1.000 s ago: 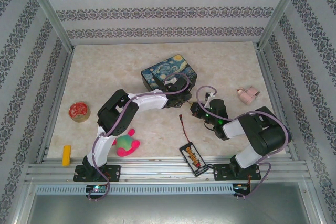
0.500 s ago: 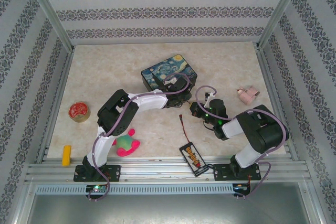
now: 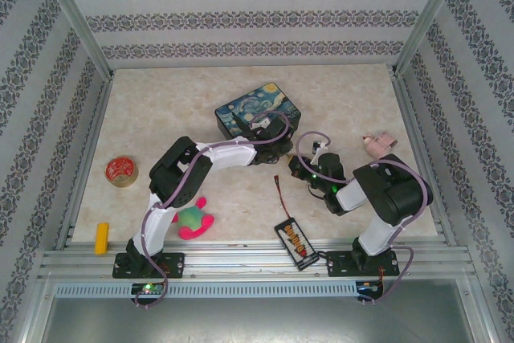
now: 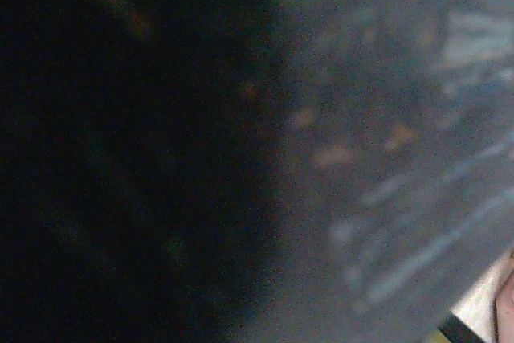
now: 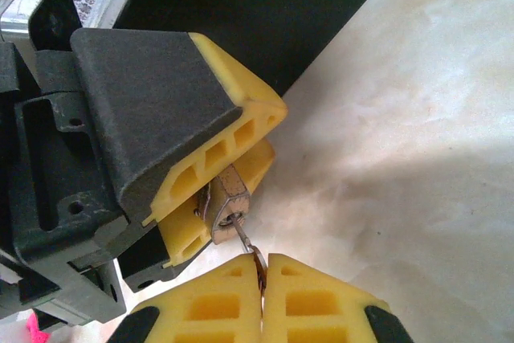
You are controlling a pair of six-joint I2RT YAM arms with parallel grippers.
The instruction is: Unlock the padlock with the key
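Observation:
In the right wrist view the small brass padlock [image 5: 227, 198] sits clamped between the yellow fingers [image 5: 233, 138] of my left gripper, keyhole end facing out. The thin silvery key [image 5: 247, 240] has its blade in the keyhole, and its ring end is pinched by my right gripper [image 5: 263, 269], which is shut on it. From above, the left gripper [image 3: 277, 153] and the right gripper [image 3: 299, 168] meet tip to tip just in front of the tin box. The padlock and key are too small to make out there. The left wrist view is dark and blurred.
The painted tin box [image 3: 259, 110] stands right behind the grippers. A red-and-black wire with its connector board [image 3: 295, 238] lies near the front. A pink-green plush toy [image 3: 193, 218], a red tape roll [image 3: 122, 170], a yellow block [image 3: 102, 238] and a pink object [image 3: 379, 144] lie around.
The right arm's elbow has swung a little to the left and back, with its wrist turning at the key. The left arm has stayed still.

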